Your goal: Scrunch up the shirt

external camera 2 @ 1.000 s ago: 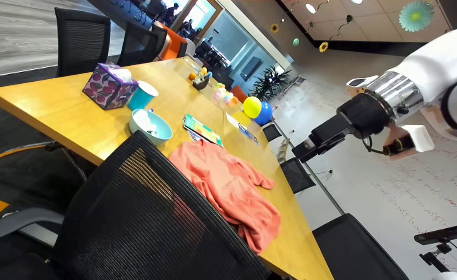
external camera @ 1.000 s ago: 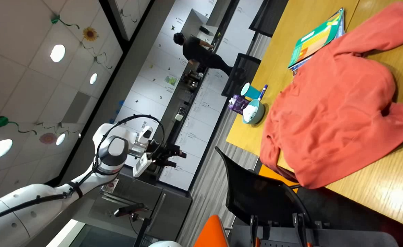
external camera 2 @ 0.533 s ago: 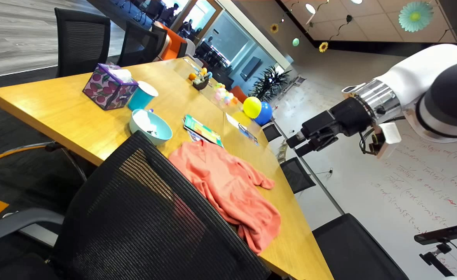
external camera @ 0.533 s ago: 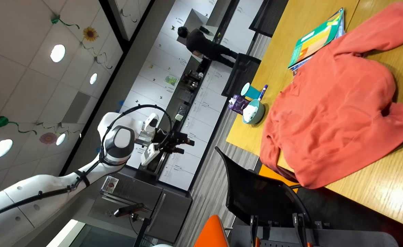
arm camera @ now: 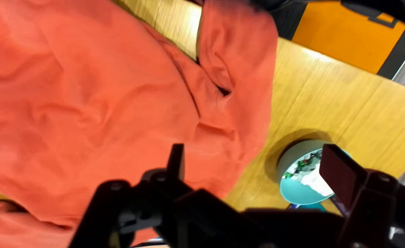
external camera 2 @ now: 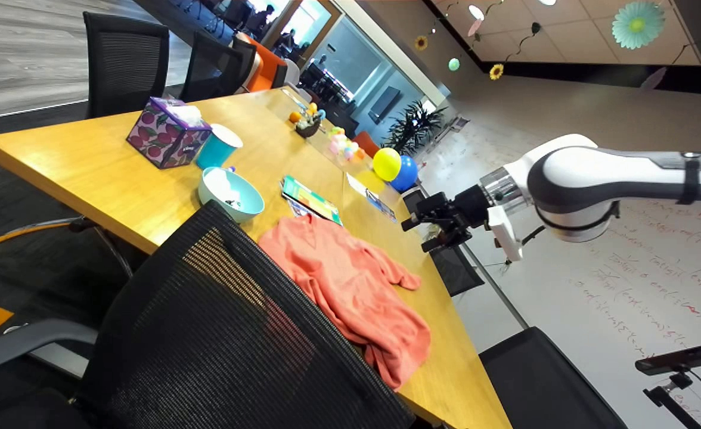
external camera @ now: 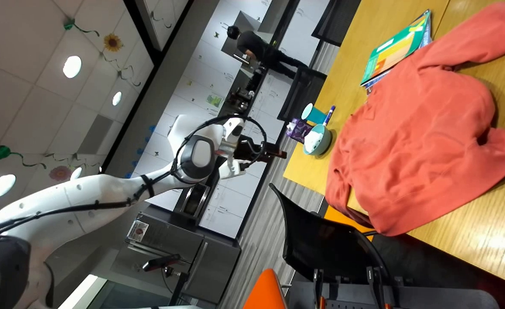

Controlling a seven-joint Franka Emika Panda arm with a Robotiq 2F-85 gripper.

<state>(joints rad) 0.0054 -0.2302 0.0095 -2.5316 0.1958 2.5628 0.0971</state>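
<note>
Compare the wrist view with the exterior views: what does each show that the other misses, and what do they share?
Only the wrist view clearly shows green bits inside the bowl. Only the exterior views show the white robot arm and a sunflower decoration overhead. Shared: the coral shirt on the table, the bowl and the claw.

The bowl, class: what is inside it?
In the wrist view, white material and green bits show; anything beneath is covered, and a gripper finger hides part of the bowl.

Coral shirt (external camera: 424, 141) spread wrinkled across the wooden surface (external camera: 484, 231)
Books (external camera: 394, 51) lie just beside the shirt — bowl (external camera: 324, 145) and cup (external camera: 316, 115) near it — the fingers (external camera: 282, 154) well apart from it.
</note>
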